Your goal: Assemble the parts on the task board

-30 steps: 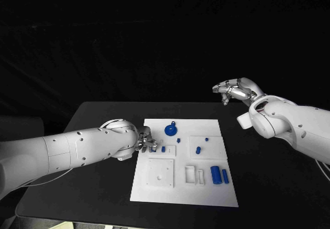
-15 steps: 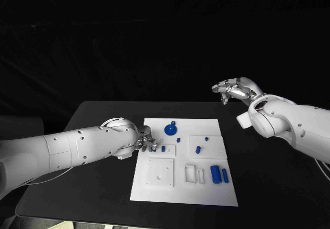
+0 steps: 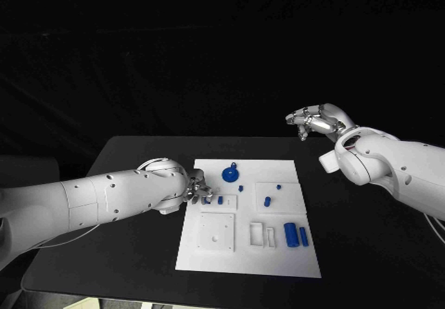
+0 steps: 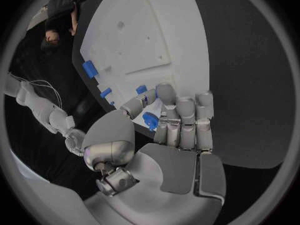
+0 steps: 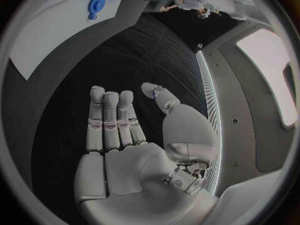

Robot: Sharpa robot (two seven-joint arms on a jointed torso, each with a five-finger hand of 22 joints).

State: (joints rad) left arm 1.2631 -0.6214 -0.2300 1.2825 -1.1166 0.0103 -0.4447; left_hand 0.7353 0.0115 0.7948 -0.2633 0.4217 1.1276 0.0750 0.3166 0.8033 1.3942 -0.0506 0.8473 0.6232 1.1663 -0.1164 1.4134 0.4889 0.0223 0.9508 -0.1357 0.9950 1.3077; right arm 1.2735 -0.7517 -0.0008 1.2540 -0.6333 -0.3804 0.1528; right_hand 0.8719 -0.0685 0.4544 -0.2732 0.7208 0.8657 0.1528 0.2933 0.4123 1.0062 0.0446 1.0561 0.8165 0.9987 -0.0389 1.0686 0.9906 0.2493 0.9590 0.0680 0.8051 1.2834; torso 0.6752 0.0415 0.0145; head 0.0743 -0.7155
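Two arms over black tabletop [image 3: 130, 257]. Left hand [image 3: 197, 191] low at left edge of task board [image 3: 249, 257], fingers curled round small blue part [image 4: 150, 120], pinched against thumb. Just beside it on board: one short blue peg [image 3: 213, 201]. Farther along: round blue disc [image 3: 231, 173] near far edge, small blue pieces [image 3: 267, 201] mid-board, two blue cylinders [image 3: 297, 235] side by side at right. Right hand [image 3: 315, 121] raised well apart beyond far right corner, holding nothing, fingers loosely apart.
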